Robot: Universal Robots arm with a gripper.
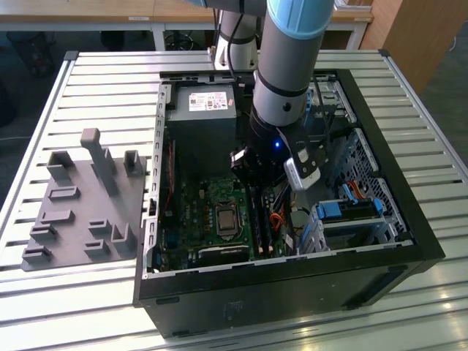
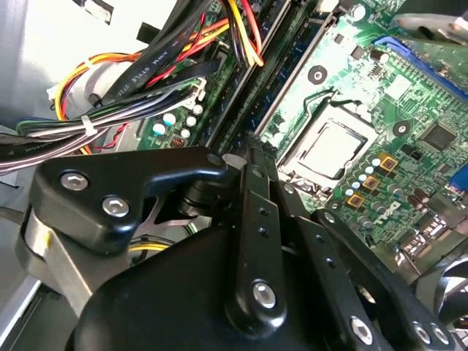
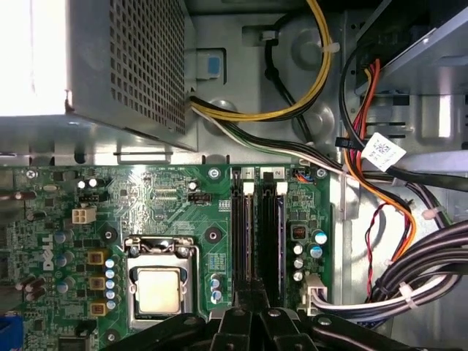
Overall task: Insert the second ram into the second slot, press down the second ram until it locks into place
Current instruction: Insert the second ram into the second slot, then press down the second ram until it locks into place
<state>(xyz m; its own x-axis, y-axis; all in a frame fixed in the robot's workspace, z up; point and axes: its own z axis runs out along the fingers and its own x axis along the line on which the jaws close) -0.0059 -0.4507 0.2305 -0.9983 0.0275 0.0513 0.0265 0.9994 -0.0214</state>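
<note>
My gripper (image 1: pixel 251 183) reaches down into the open computer case (image 1: pixel 395 219), over the motherboard (image 3: pixel 183 212). In both wrist views its black fingers (image 3: pixel 252 296) are pressed together, and I see nothing between them. The tip (image 2: pixel 247 150) hovers right at the end of two long dark memory slots (image 3: pixel 242 227) (image 3: pixel 270 227) that run side by side away from it. In the exterior view these slots (image 1: pixel 260 219) lie just right of the processor socket. The second ram is hidden; I cannot tell whether a stick sits in either slot.
The grey power supply (image 3: pixel 124 66) stands beyond the slots. The processor socket (image 3: pixel 157 289) lies beside them, and cable bundles (image 3: pixel 409 270) crowd the other side. A drive cage (image 1: pixel 351 212) is at the exterior view's right. A grey peg fixture (image 1: pixel 84 205) rests on the slatted table.
</note>
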